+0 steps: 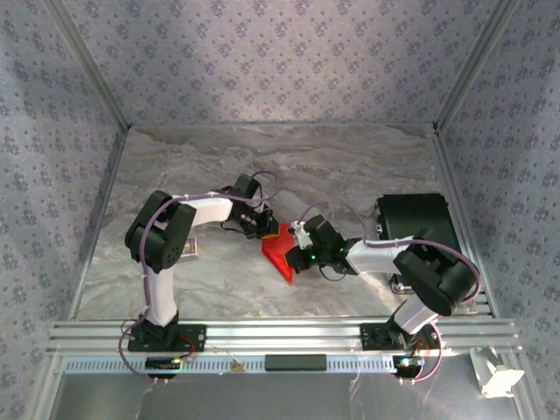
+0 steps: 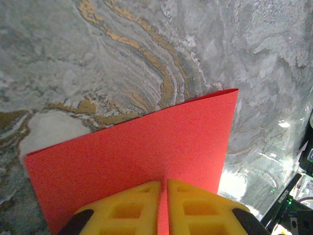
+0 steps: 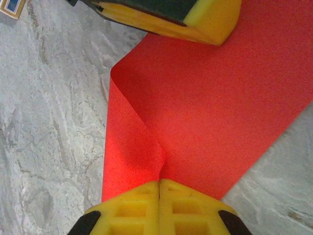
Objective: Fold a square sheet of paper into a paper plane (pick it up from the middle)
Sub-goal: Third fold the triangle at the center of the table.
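The square sheet of paper (image 1: 282,250), bright red and bent into a fold, lies between my two grippers on the middle of the marble table. My left gripper (image 1: 261,224) is shut on its far-left edge; in the left wrist view the yellow fingers (image 2: 132,208) pinch the sheet (image 2: 146,147), which spreads out ahead of them. My right gripper (image 1: 304,248) is shut on the sheet's right side. In the right wrist view the paper (image 3: 210,107) puckers into a crease at the closed fingertips (image 3: 160,182), and a yellow finger of the left gripper (image 3: 195,19) shows at the top.
A small printed card (image 1: 190,248) lies on the table beside the left arm, and its corner (image 3: 11,7) appears in the right wrist view. A black box (image 1: 416,223) stands at the right. Patterned walls enclose the table (image 1: 262,157).
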Motion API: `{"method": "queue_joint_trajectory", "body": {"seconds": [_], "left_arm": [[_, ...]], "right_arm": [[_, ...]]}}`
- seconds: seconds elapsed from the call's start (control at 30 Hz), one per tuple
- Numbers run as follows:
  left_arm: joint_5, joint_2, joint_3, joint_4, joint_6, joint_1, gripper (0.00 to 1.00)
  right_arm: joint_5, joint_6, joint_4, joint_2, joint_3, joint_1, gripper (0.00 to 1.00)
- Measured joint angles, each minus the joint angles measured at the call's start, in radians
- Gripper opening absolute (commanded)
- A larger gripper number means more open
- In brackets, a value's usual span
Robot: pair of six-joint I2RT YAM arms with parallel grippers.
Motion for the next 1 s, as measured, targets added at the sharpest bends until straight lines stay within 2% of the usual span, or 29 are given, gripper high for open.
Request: {"method": "queue_joint_trajectory", "body": {"seconds": [0.33,1.0], "left_arm": [[0.000,0.000,0.000,0.003,-0.006,0.000,0.14],[0.000,0.000,0.000,0.011,-0.015,0.000,0.14]], "right_arm": [[0.038,0.000,-0.001,0.000,0.006,0.000,0.01],[0.030,-0.008,0.003,0.026,0.010,0.001,0.01]]}}
